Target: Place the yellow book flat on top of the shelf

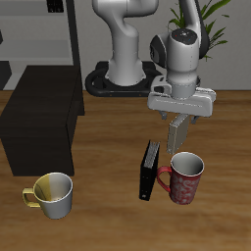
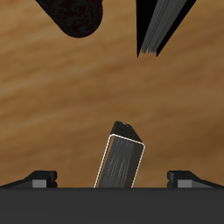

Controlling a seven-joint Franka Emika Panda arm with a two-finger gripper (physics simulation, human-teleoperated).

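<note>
My gripper (image 1: pixel 176 125) is open over the yellow book (image 1: pixel 176 135), a thin tan-grey book that stands upright on the table. In the wrist view the book (image 2: pixel 122 157) shows end-on between the two fingers (image 2: pixel 39 179). The shelf (image 1: pixel 44 123), a low matte black box with a flat top, stands well apart from the gripper, across the table. Nothing lies on its top.
A thin black book (image 1: pixel 149 170) stands upright just in front of and below the gripper, beside a red mug (image 1: pixel 183 178). A white and yellow mug (image 1: pixel 54 194) stands near the table's front edge before the shelf. A tall dark rack (image 1: pixel 39 29) stands at the back.
</note>
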